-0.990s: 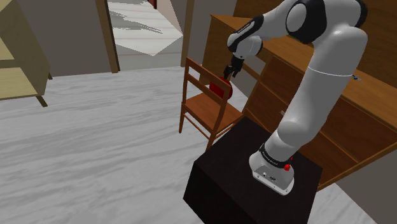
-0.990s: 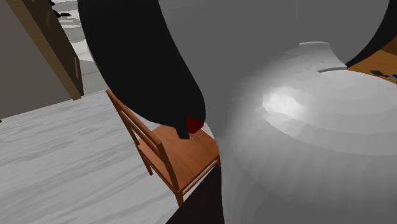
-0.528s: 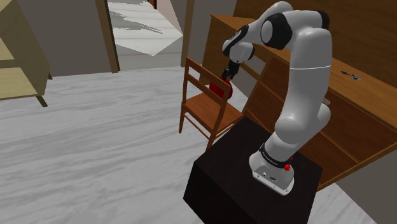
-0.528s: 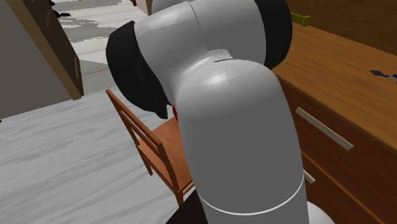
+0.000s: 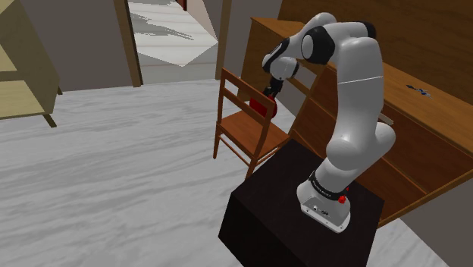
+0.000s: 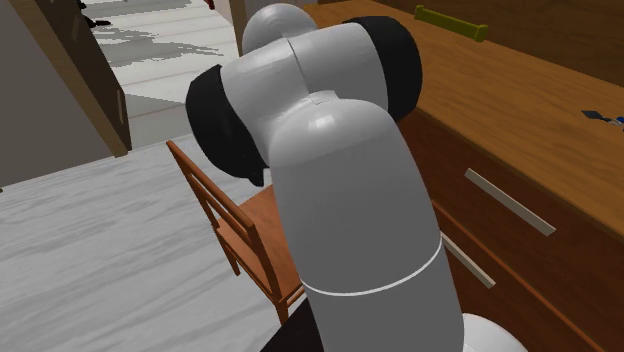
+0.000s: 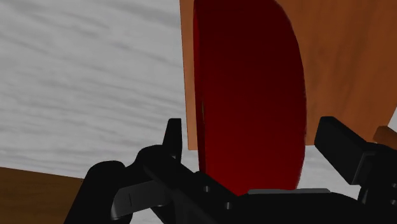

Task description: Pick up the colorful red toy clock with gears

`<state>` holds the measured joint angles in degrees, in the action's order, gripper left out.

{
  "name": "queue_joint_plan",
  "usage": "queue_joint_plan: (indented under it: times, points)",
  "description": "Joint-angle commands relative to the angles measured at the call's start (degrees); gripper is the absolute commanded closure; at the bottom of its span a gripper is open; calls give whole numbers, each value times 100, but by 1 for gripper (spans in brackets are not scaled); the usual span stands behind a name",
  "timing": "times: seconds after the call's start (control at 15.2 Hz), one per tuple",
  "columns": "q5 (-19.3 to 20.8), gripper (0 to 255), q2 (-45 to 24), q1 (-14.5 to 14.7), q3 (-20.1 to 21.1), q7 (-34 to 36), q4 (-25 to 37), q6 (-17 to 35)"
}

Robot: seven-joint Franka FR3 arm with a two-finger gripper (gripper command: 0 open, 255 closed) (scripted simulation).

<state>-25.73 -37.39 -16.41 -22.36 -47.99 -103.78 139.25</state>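
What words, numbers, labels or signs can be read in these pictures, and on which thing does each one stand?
No text can be read here.
red toy clock: the side that shows is plain dark red, with no numerals or label.
arm's base: a small dark mark sits below the red button; it is too small to read.

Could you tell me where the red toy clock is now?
The clock stands on the wooden chair, at the shoulder view's middle, inside the open gripper.
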Motion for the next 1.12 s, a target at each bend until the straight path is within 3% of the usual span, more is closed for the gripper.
queue_joint_plan:
  times: [0.0, 0.13, 0.2, 1.06]
  points:
    - [-70, 0, -131, -41, 61, -50, 16, 115]
    - [-70, 0, -131, -41, 61, -50, 16, 115]
    - [-68, 255, -120, -38, 59, -51, 2, 118]
    - [46, 255, 94, 32, -41, 33, -20, -69]
